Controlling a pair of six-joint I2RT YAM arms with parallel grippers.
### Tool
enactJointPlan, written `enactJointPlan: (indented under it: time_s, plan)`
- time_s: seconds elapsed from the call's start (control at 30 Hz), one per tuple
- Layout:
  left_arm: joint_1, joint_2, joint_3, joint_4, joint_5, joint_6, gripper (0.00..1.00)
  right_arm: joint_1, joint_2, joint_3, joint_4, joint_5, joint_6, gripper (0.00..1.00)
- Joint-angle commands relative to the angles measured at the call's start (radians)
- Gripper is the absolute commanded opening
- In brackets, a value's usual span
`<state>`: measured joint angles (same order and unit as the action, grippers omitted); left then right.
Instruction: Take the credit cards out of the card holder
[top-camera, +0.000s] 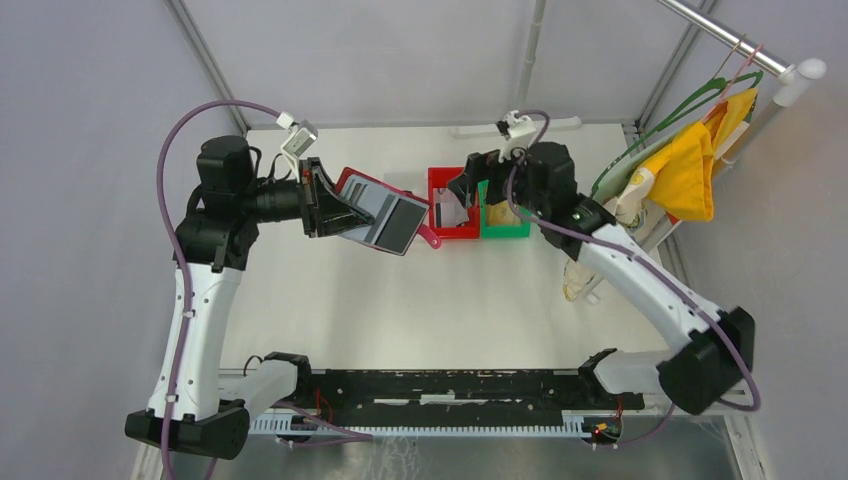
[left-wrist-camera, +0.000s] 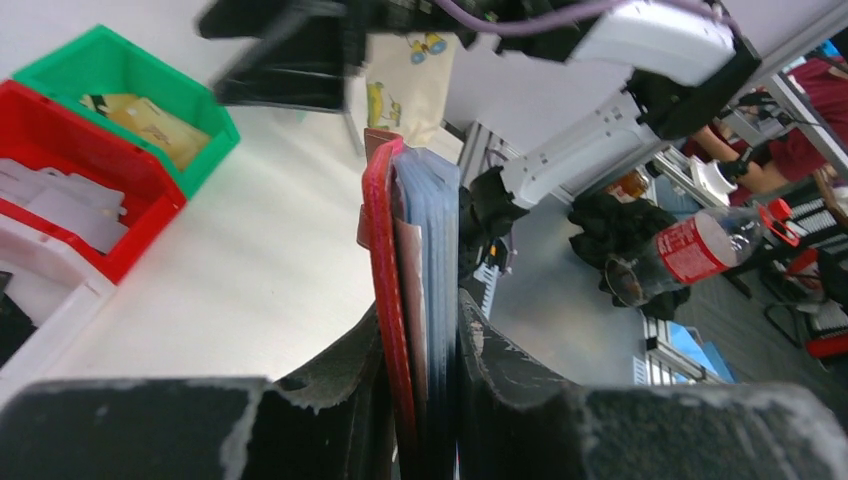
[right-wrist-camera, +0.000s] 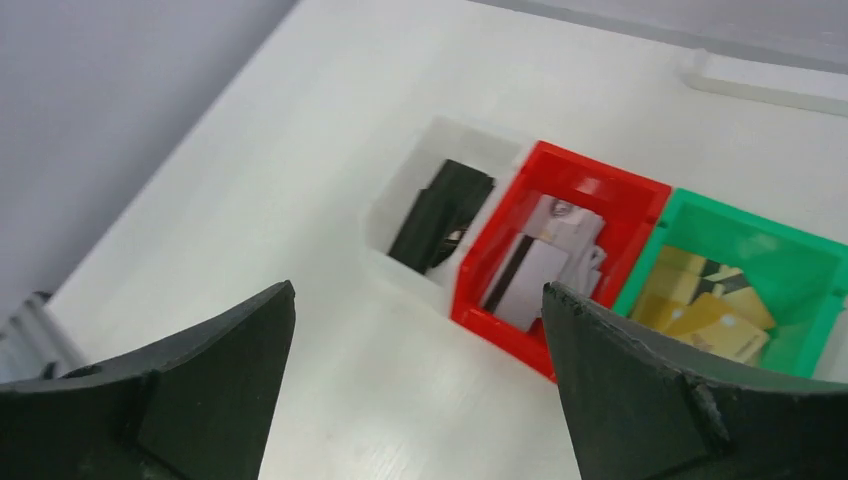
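Right claw: jaws spread wide with nothing between them, hanging over the row of bins and pointing nearly level.
Left claw: clamped on the card holder, holding it up off the bench.
Bench: white, with the bins standing at its far middle.
Bins: red bin in the middle, white bin on one side and green bin on the other, walls touching.
Card holder: open, in the air between the two arms. Its long axis runs from the left claw toward the bins, and its strap tab is just beside the red bin.
Cards already out: grey cards lie in the red bin, tan cards in the green bin (the dark flat thing in the white bin may be cards too; I cannot tell).
Cards left: grey-blue leaves stand edge-on inside the red cover; I cannot tell whether they are cards or sleeves.
Relation that matters: the holder's free end lies to the right claw's own left, near and slightly nearer the arm bases. The right claw is the nearer free one.
Next, as I judge it: swing left off the bins and meet the leaves along the holder's long axis.
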<state>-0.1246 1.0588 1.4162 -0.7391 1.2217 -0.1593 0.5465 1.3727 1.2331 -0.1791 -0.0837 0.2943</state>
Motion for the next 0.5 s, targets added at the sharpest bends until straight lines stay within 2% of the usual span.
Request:
enactJointPlan:
  time_s: [0.0,0.1,0.27,0.37,0.47]
  plan:
    - [0.003,-0.047,-0.021,0.254,-0.088,-0.171,0.09,-0.005,-0.188,-0.218,0.333,-0.174,0.212,0.98]
    - [0.003,-0.051,-0.027,0.334,-0.166,-0.226,0.09,0.004,-0.301,-0.386,0.521,-0.247,0.35,0.98]
    - [0.003,-0.042,-0.045,0.463,-0.334,-0.34,0.07,0.068,-0.426,-0.625,0.84,-0.238,0.578,0.98]
    - [0.005,-0.026,-0.045,0.494,-0.402,-0.383,0.07,0.161,-0.408,-0.693,1.024,-0.184,0.683,0.98]
    - [0.004,-0.007,-0.049,0.506,-0.409,-0.428,0.07,0.246,-0.333,-0.692,1.187,-0.12,0.756,0.98]
